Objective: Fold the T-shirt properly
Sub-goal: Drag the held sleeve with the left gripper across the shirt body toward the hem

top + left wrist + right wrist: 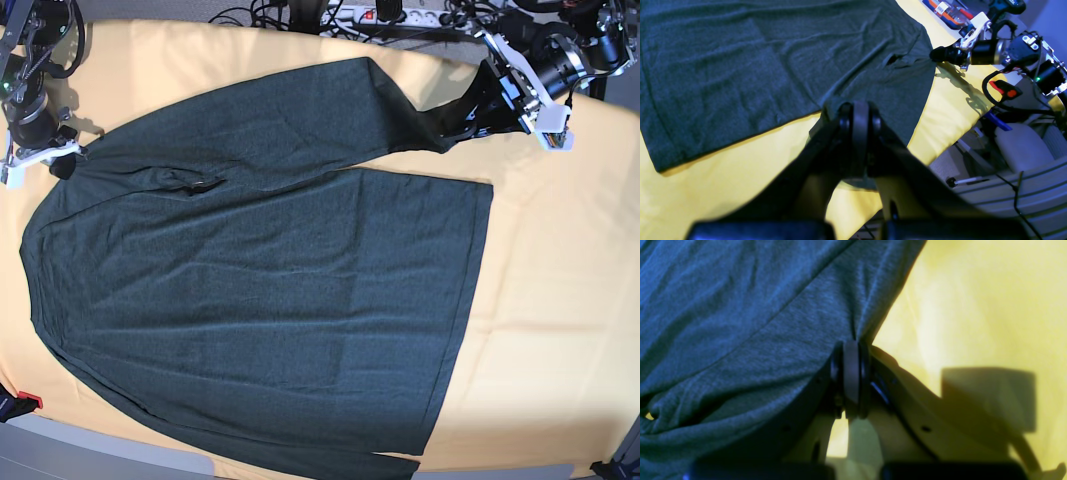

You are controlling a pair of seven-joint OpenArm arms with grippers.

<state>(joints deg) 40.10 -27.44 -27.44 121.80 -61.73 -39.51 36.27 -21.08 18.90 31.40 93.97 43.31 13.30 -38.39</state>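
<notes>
The dark charcoal-green T-shirt (280,280) lies spread flat over the yellow cloth, its hem toward the right of the base view. One side runs to the upper right, where my left gripper (452,128) is shut on its end. In the left wrist view the jaws (858,115) pinch the T-shirt (756,66) at its near edge. My right gripper (62,165) is shut on the garment's upper-left edge. Seen from the right wrist, the closed fingers (851,353) hold a pulled-up tuck of the T-shirt (740,323). The right gripper (937,55) also shows across the shirt in the left wrist view.
The yellow cloth (560,260) covers the table. A power strip and cables (390,15) lie along the back edge. Packaged tools (947,11) sit past the far corner. A padded chair (1023,150) stands beside the table. A small red item (25,402) is at the front left edge.
</notes>
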